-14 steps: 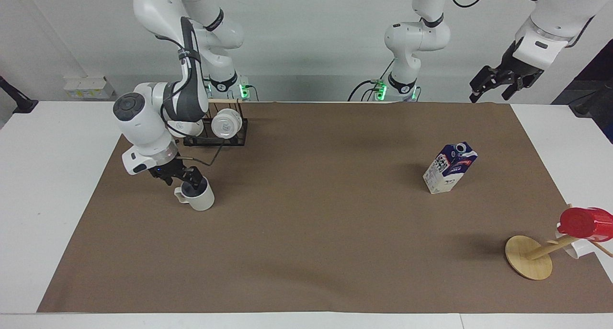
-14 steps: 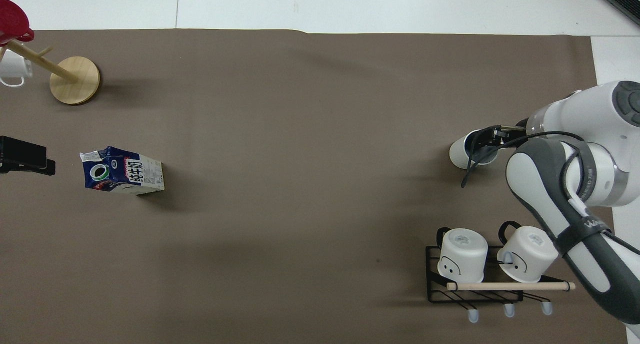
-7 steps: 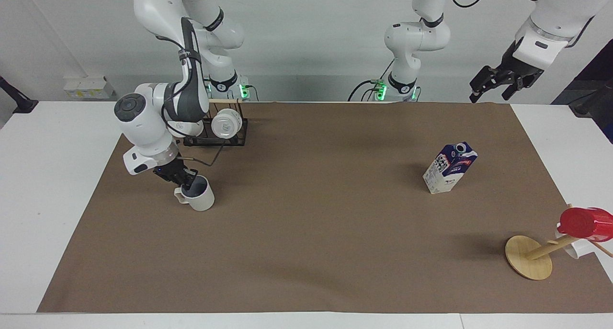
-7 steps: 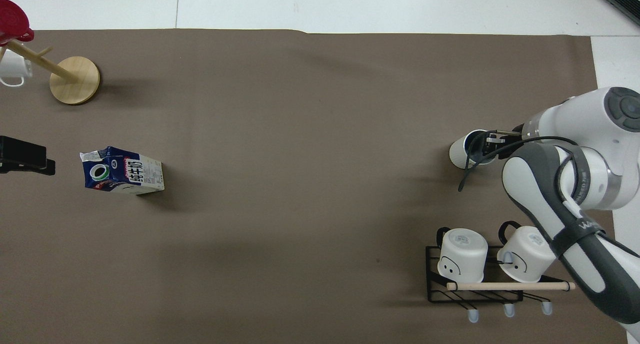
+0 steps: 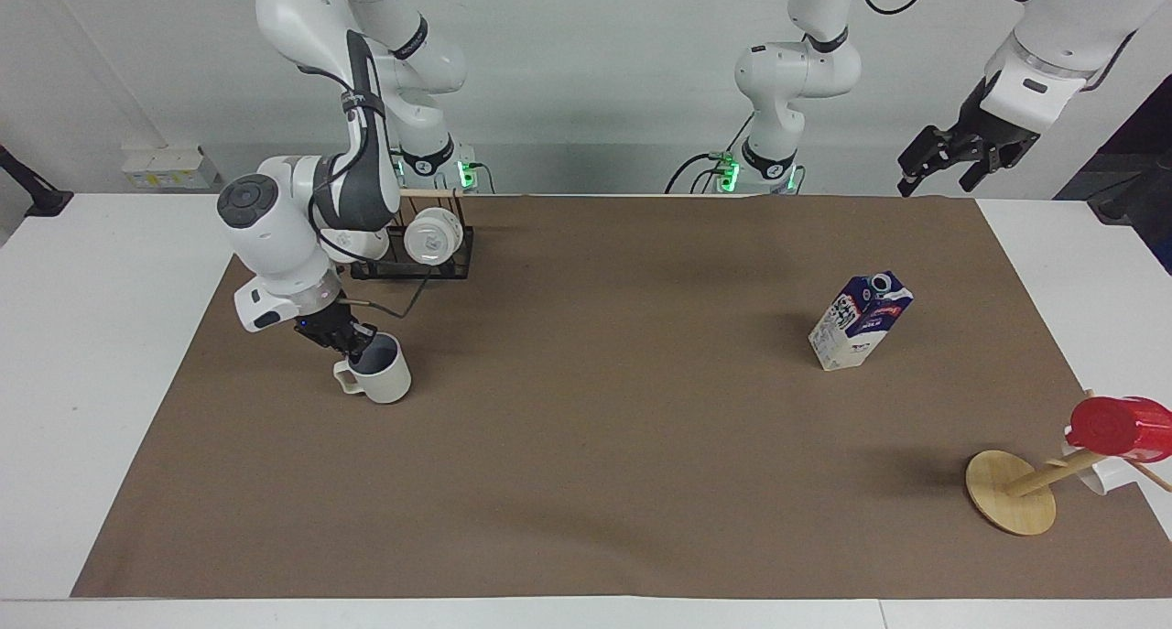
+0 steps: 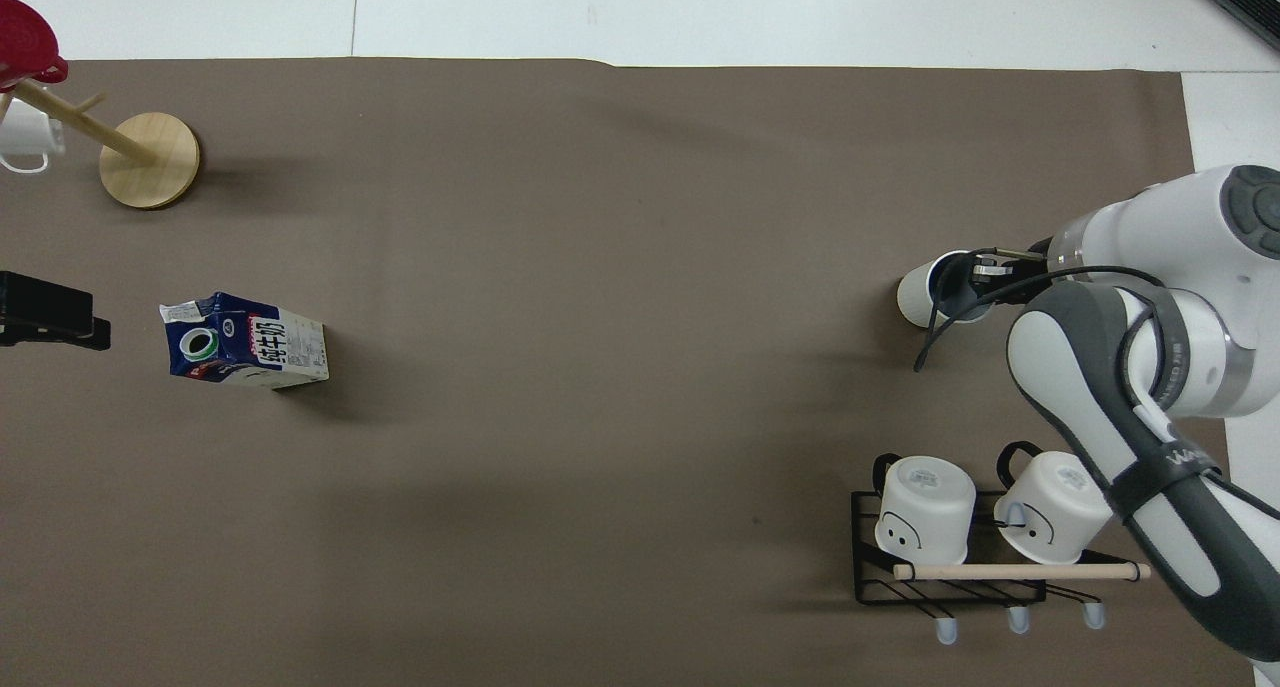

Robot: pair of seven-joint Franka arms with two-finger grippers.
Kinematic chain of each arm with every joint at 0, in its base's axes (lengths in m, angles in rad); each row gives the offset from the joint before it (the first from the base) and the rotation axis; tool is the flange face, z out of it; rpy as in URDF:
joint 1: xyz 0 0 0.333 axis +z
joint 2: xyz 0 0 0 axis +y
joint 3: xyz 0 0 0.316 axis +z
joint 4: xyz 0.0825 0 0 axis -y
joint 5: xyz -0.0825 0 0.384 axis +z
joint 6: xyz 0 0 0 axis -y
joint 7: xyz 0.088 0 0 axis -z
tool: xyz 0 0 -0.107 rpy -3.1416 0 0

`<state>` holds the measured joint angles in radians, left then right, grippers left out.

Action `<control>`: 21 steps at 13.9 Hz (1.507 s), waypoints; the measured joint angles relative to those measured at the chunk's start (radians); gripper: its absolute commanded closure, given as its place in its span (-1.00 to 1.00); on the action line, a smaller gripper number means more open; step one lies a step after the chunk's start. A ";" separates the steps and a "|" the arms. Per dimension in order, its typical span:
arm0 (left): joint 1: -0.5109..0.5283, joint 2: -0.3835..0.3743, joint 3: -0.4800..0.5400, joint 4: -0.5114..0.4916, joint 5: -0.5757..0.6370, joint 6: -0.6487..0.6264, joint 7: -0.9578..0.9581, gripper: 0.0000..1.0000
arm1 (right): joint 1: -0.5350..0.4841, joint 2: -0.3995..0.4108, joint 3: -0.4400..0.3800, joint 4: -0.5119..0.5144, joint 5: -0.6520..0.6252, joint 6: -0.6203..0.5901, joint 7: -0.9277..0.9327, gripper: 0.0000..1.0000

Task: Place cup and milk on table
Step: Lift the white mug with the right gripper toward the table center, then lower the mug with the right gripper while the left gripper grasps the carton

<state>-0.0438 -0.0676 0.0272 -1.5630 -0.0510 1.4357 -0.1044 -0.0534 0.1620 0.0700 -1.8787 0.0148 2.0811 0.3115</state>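
Ceramic cup [image 5: 383, 379] was seen upright on the tabletop [image 5: 586, 482] at frame left, rigid, breakable | right tool [image 5: 352, 340] clamped on its rim, the best hold | milk [image 5: 859, 321] stood at frame right, light | left tool [image 5: 952, 157] waited, spread.

The worktop [image 5: 92, 354] is white, covered by a matte brown sheet [image 5: 586, 446]. At its 9 o'clock side in the facing view stands the beige-white cup [image 5: 383, 375] with a grey-lavender inside. The milk [image 5: 859, 321] carton is dark blue above, white below, with a red stripe and white cap. A black wire rack [image 6: 950, 567] holds two white mugs [image 6: 925, 507] with grey marks. At 4 o'clock, a pale wooden stand [image 5: 1012, 492] carries a red cup [image 5: 1119, 426].
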 measured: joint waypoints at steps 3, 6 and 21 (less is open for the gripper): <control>0.000 0.000 0.000 0.000 0.000 0.000 0.000 -1.00 | 0.030 -0.010 0.000 0.058 0.000 -0.062 0.037 1.00; 0.000 0.000 0.001 0.000 0.000 -0.006 0.000 -1.00 | 0.068 -0.007 0.000 0.074 0.000 -0.061 0.096 1.00; 0.000 0.000 -0.002 0.000 0.000 -0.007 0.000 -1.00 | 0.426 0.203 0.002 0.242 -0.010 -0.014 0.514 1.00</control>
<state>-0.0438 -0.0677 0.0247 -1.5630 -0.0510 1.4285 -0.1047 0.3730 0.3649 0.0715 -1.6365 0.0046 2.0670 0.8251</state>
